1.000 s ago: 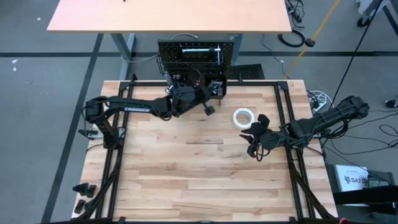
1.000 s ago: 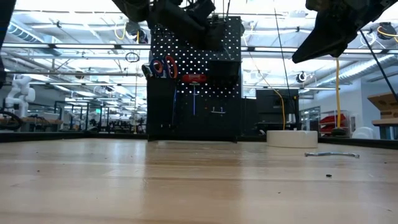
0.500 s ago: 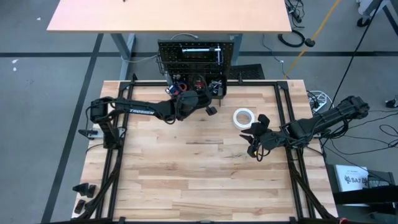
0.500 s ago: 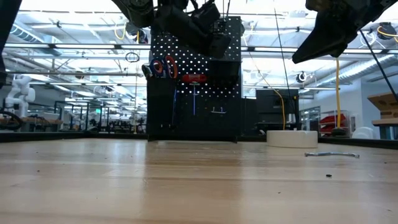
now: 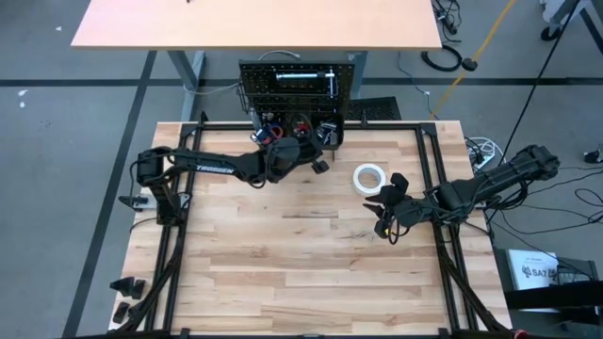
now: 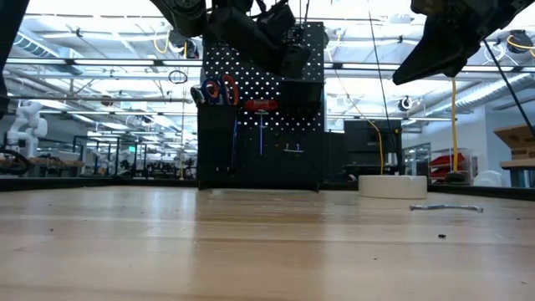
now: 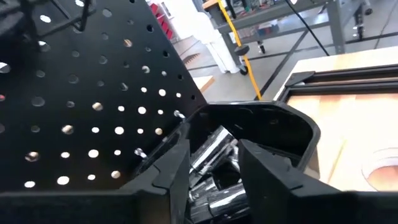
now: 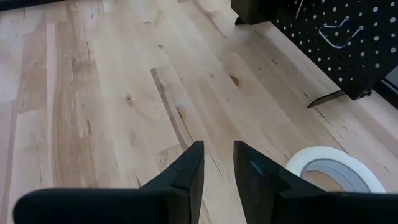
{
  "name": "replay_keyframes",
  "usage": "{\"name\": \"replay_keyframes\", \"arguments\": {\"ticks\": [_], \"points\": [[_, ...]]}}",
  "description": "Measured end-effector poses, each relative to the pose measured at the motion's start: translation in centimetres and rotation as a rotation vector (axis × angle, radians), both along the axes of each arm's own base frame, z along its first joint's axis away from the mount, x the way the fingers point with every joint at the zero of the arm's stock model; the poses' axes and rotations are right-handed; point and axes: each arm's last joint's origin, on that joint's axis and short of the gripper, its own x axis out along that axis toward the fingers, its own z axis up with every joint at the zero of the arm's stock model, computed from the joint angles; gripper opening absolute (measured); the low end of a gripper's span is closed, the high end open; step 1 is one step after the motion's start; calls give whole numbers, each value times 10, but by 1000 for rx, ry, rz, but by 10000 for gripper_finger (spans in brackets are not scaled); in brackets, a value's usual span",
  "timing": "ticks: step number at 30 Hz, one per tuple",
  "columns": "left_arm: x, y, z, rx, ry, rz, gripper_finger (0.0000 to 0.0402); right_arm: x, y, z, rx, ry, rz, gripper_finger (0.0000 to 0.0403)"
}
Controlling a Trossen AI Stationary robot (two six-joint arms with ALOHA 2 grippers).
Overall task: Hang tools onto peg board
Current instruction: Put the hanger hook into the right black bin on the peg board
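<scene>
One peg board (image 6: 261,100) stands at the far edge of one surface (image 5: 283,254). One white tape roll (image 5: 368,177) lies there. Two arms are present, so two end effectors: left end effector (image 5: 318,162), right end effector (image 5: 382,218).

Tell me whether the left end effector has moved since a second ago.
Yes. In the high view the left end effector has turned slightly, compared against the stationary tape roll.

l arm is reaching across toward the far edge, left gripper (image 7: 214,165) raised, fingers (image 7: 177,168) standing apart w/ a gap. r arm is waiting at right side, right gripper (image 8: 217,165) hovering, fingers narrowly parted.
</scene>
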Motion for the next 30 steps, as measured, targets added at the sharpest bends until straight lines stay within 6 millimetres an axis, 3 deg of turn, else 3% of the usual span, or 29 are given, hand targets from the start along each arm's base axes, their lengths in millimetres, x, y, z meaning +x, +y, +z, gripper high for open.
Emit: {"name": "replay_keyframes", "arguments": {"ticks": [6, 15, 20, 24, 30], "points": [[-4, -15, 15, 47, -7, -26, 143, -1, 0, -1, 5, 13, 0, 77], [-8, -72, 31, 50, -25, -170, 143, 7, 3, -13, 45, 69, -19, 77], [-9, -103, 15, -79, 48, -273, 144, 15, 11, -28, 142, 181, 79, 77], [-16, -127, -10, -199, 91, -425, 144, 22, 19, -44, 247, 295, 146, 77], [-31, -150, -39, -248, 54, -500, 144, 33, 23, -72, 197, 439, 164, 77]]}}
